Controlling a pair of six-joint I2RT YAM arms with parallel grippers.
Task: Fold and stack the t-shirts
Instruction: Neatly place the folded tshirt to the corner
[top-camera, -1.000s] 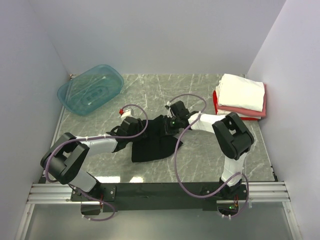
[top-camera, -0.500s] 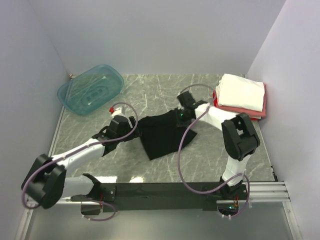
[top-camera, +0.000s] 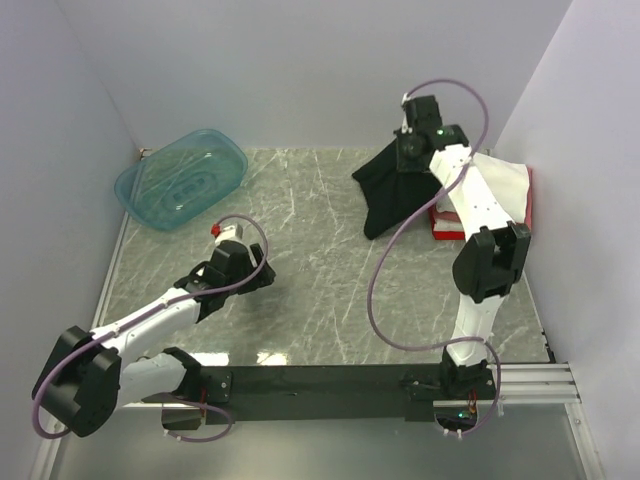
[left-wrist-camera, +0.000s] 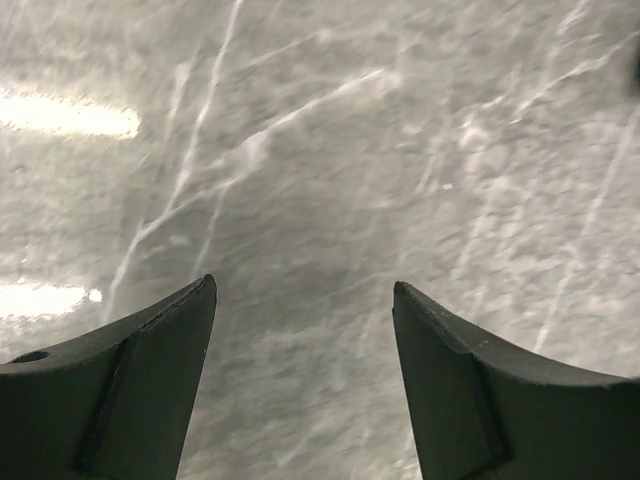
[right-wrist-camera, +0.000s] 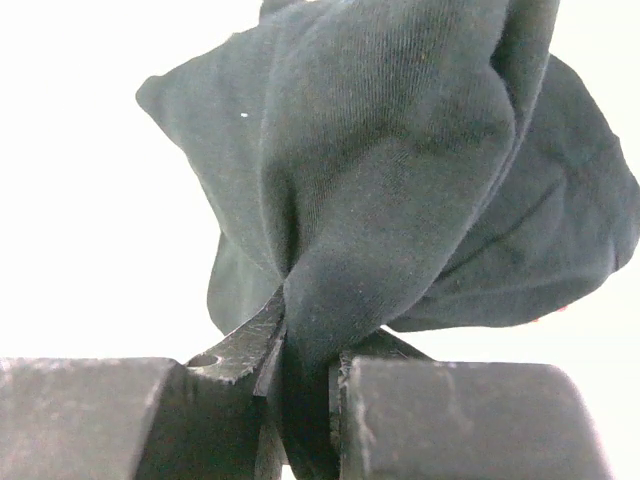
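Lower left of the top view: left gripper (top-camera: 262, 276) is low over the marble table (top-camera: 330, 300), fingers spread wide with nothing between them. Its wrist view shows only bare stone.

Upper right: right gripper (top-camera: 405, 150) is raised, jaws pinching a bunched fold of the black t-shirt (top-camera: 392, 195). The cloth hangs down from the grip; cannot tell if its lower edge touches the table.

Just right of it, at the right edge, is a folded stack partly behind the arm: white t-shirt (top-camera: 508, 180) on top, red t-shirt (top-camera: 437, 223) at the bottom.

Teal tub (top-camera: 180, 178) is upper left, well apart.
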